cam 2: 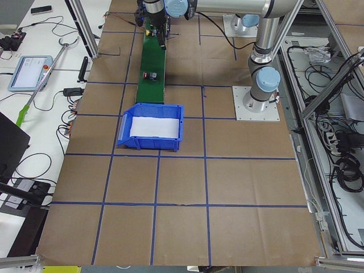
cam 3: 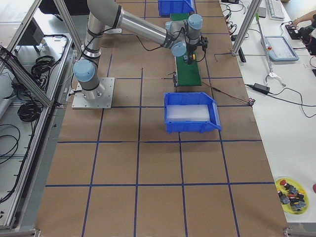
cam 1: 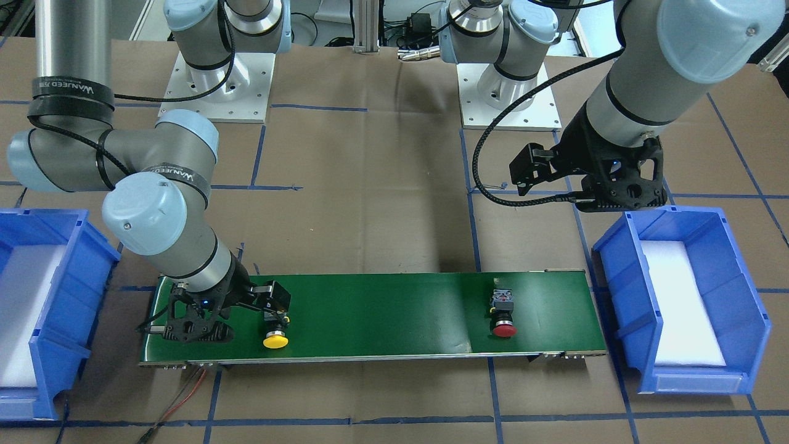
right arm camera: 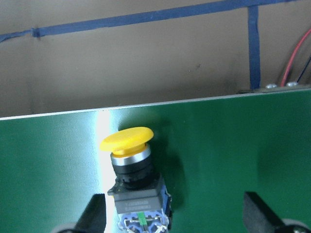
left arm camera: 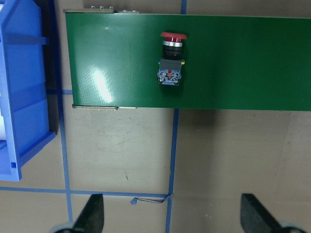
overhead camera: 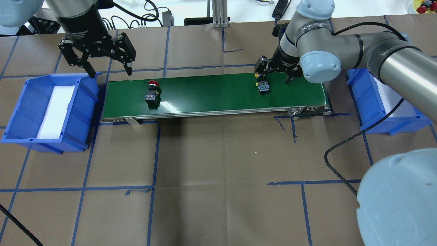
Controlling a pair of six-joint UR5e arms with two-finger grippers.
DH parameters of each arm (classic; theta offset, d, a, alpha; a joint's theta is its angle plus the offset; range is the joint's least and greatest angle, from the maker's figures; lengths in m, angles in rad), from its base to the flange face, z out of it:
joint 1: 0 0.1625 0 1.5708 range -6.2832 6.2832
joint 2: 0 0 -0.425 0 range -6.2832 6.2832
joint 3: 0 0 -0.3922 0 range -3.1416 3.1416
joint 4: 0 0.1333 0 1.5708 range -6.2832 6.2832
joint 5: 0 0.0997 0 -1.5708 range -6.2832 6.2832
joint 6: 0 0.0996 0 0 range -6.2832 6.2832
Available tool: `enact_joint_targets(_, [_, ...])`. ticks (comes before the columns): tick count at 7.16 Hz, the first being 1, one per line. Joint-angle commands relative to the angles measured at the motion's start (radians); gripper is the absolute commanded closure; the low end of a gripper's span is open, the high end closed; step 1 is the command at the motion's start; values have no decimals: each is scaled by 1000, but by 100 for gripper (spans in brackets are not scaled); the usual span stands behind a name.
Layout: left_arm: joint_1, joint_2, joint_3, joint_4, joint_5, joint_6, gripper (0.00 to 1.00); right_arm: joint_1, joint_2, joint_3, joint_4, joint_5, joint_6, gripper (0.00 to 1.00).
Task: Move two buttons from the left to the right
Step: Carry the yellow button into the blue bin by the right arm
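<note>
The yellow-capped button point(overhead camera: 263, 87) lies on its side near the right end of the green belt point(overhead camera: 211, 92); it also shows in the front view point(cam 1: 275, 336) and the right wrist view point(right arm camera: 130, 165). My right gripper point(overhead camera: 287, 74) is open just over the belt beside it, not gripping it; the button lies by one finger point(right arm camera: 95, 213). The red-capped button point(overhead camera: 152, 91) lies near the belt's left end and shows in the left wrist view point(left arm camera: 171, 58). My left gripper point(overhead camera: 111, 72) is open and empty, raised behind the belt's left end.
A blue bin with a white liner point(overhead camera: 20, 112) stands off the belt's left end. A second blue bin point(overhead camera: 362, 99) stands off the right end, partly under my right arm. A yellow dish of spare parts point(cam 3: 291, 195) sits far off.
</note>
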State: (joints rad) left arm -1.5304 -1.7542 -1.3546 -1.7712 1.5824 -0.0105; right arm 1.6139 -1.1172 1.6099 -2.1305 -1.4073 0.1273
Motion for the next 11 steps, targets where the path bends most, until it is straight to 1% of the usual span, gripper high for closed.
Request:
enact_joint_targets(1, [3, 7, -8, 2, -2, -5, 0, 1, 20, -1, 0, -1, 0, 0])
enact_joint_targets(2, [3, 7, -8, 12, -2, -5, 0, 1, 30, -1, 0, -1, -1, 0])
enact_joint_targets(3, [3, 7, -8, 18, -4, -6, 0, 1, 34, -1, 0, -13, -3, 4])
enact_joint_targets(4, [3, 7, -8, 18, -4, -6, 0, 1, 34, 1, 4, -21, -14, 26])
enact_joint_targets(5, [6, 7, -8, 19, -4, -3, 0, 1, 33, 1, 14, -21, -17, 57])
enact_joint_targets(6, [9, 6, -9, 21, -1, 9, 0, 1, 28, 1, 20, -31, -17, 81])
enact_joint_targets(7, [18, 4, -12, 16, 5, 38, 0, 0, 17, -8, 67, -48, -18, 93])
enact_joint_targets(8, [39, 4, -12, 19, 5, 113, 0, 0, 4, -46, 108, -55, -18, 94])
enact_joint_targets(9, [64, 4, -11, 21, 5, 138, 0, -6, -28, -107, 197, -87, -26, 94])
enact_joint_targets(10, [67, 4, -11, 24, 5, 138, 0, -34, -59, -167, 295, -126, -73, 94])
enact_joint_targets(11, [67, 4, -11, 24, 5, 138, 0, -105, -90, -226, 370, -166, -131, 94])
